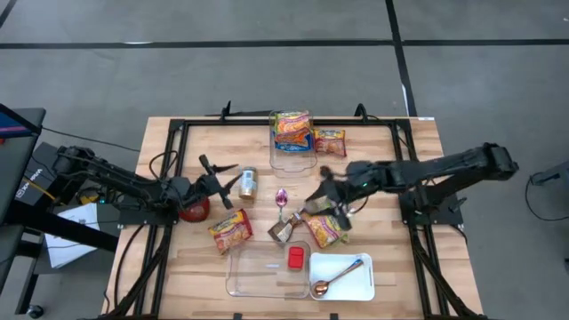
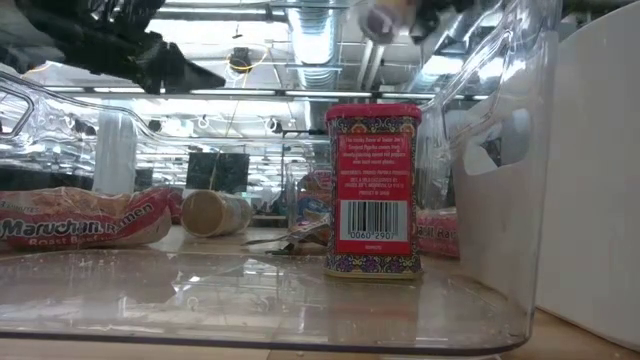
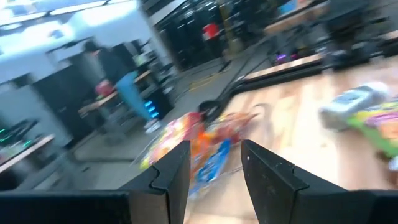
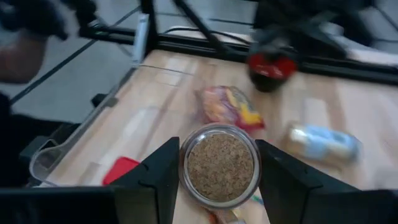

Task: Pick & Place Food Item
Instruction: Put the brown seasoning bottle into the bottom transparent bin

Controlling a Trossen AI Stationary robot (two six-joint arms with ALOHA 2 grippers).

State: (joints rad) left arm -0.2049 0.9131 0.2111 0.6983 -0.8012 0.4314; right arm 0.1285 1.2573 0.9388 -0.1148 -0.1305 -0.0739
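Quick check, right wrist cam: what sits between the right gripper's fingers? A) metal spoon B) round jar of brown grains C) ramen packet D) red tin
B: the right wrist view shows the round jar of brown grains sitting between the right gripper's two fingers, top facing the camera.

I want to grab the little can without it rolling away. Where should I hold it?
The can lies on its side, so it is probably best to come straight down from above and pinch its middle, with one finger on each curved side to stop it rolling.
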